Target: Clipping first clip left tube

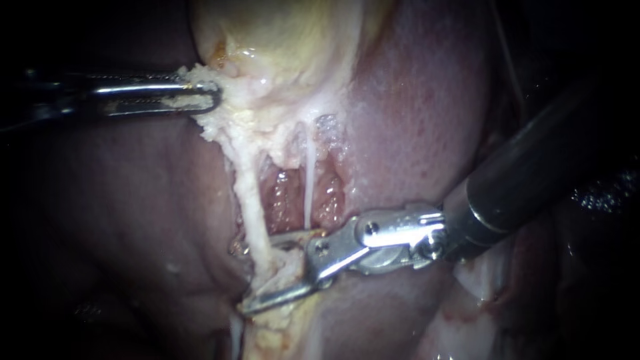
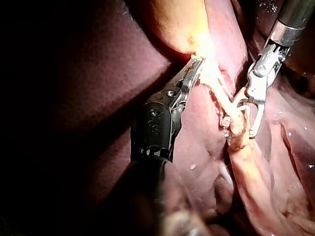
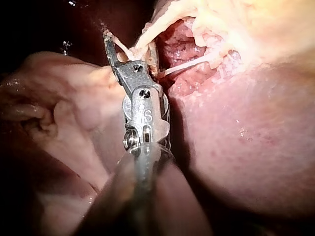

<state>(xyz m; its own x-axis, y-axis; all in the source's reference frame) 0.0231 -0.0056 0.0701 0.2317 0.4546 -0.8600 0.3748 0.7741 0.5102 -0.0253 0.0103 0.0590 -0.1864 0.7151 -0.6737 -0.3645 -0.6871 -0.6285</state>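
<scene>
Below gallbladder (image 1: 287, 40) | right instrument (image 1: 263, 273) jaws parted astride left tube (image 1: 253, 213) | left instrument (image 1: 203, 97) clamping gallbladder

The left tube (image 1: 252, 208), a pale, ragged cord, runs taut from the gallbladder (image 1: 287, 33) downward beside a thinner white tube (image 1: 309, 180).

close endoscope and wrist views share the left tube (image 1: 254, 213).

Gallbladder (image 1: 287, 33) is yellow, liver (image 1: 413, 120) pink-red, left tube (image 1: 254, 213) cream
</scene>
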